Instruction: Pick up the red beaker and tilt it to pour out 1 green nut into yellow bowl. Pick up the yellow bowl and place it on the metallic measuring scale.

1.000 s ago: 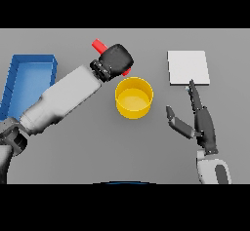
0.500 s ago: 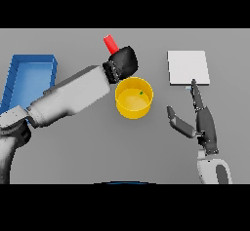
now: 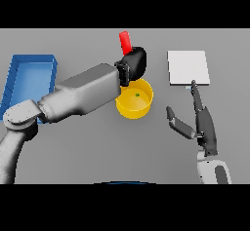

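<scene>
Red beaker (image 3: 125,42): held above the table, tipped well over towards the bowl. Yellow bowl (image 3: 133,106): table centre, containing one green nut (image 3: 137,95). Metallic scale (image 3: 188,67): far right.

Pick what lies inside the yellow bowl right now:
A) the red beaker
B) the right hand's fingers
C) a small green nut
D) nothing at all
C: a small green nut shows as a dot on the floor of the bowl, while the left hand holds the beaker above the rim and the right hand rests apart on the table.
</scene>
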Tool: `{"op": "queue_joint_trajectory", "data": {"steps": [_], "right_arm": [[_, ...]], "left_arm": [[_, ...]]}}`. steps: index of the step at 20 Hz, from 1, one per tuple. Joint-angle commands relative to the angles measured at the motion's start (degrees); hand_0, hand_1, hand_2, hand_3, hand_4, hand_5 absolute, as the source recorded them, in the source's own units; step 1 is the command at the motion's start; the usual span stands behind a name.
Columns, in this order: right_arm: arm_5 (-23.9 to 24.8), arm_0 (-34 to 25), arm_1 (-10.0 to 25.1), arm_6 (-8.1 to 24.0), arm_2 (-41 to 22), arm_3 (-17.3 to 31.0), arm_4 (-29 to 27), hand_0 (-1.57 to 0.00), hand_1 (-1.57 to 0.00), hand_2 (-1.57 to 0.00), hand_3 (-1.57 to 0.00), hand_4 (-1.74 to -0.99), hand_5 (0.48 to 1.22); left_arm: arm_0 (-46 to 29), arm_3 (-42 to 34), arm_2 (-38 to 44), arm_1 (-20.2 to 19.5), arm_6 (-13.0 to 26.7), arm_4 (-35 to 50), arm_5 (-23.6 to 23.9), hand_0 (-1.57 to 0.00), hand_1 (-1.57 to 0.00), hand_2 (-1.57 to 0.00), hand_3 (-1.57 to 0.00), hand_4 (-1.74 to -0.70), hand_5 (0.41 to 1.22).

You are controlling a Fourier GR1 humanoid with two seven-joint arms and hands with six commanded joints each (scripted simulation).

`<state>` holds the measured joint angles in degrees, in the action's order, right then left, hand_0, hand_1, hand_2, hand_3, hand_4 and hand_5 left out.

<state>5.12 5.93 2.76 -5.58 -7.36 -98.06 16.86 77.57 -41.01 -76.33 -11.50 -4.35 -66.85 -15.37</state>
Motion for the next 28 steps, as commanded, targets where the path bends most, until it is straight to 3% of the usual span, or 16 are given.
{"op": "queue_joint_trajectory", "data": {"steps": [1, 9, 11, 17, 20, 23, 24, 28], "right_arm": [[-0.33, 0.71, -0.33, -0.66, -0.11, -0.19, -0.63, 0.00, 0.00, 0.00, 0.00, -1.154, 0.634], [-1.31, 0.13, -0.03, -1.75, 0.18, 0.10, -1.82, 0.00, 0.00, 0.00, 0.00, -1.154, 0.654], [-1.10, 0.29, 0.05, -2.52, 0.00, 0.31, -1.36, 0.00, 0.00, 0.00, 0.00, -1.160, 0.660], [-0.37, -1.37, 0.07, -0.89, 0.19, 0.92, -0.74, 0.00, 0.00, 0.00, 0.00, -1.146, 0.641], [0.45, -1.98, -0.21, -1.29, -0.60, 1.53, 0.89, 0.00, 0.00, 0.00, 0.00, -1.142, 0.630], [-2.28, -1.62, -0.48, -3.52, 0.33, 1.65, -3.83, 0.00, 0.00, 0.00, 0.00, -1.093, 0.623], [-2.42, -2.73, -0.74, -2.53, 0.54, 2.26, -4.40, 0.00, 0.00, 0.00, 0.00, -1.083, 0.625], [-3.53, -1.91, -0.15, -3.41, -0.01, 1.86, -4.58, 0.00, 0.00, 0.00, 0.00, -1.126, 0.651]], "left_arm": [[0.86, -0.06, -0.79, -0.12, -0.59, -0.34, 0.09, -1.57, -1.57, -1.57, -1.57, -1.72, 1.221], [12.52, 4.88, -1.35, -2.76, -3.97, 1.36, 2.29, -1.57, -1.57, -1.57, -1.57, -1.73, 1.221], [15.30, 8.13, 0.97, -4.99, -4.24, 3.59, 4.67, -1.57, -1.57, -1.57, -1.18, -1.73, 1.221], [20.90, 23.45, 19.46, -9.71, 2.04, 22.32, 6.98, -1.57, -1.57, -1.57, -1.47, -1.73, 1.221], [19.99, 28.90, 29.75, -13.53, 5.69, 34.53, 8.71, -1.57, -1.57, -1.57, -1.40, -1.74, 1.221], [16.60, 32.78, 36.92, -18.12, 6.99, 44.82, 12.64, -1.57, -1.57, -1.57, -1.46, -1.74, 1.221], [14.79, 33.77, 38.99, -19.50, 7.02, 48.09, 13.82, -1.57, -1.57, -1.57, -1.48, -1.74, 1.221], [6.71, 35.02, 43.12, -23.48, 11.56, 57.42, 19.72, -1.57, -1.57, -1.57, -1.53, -1.74, 1.221]]}}
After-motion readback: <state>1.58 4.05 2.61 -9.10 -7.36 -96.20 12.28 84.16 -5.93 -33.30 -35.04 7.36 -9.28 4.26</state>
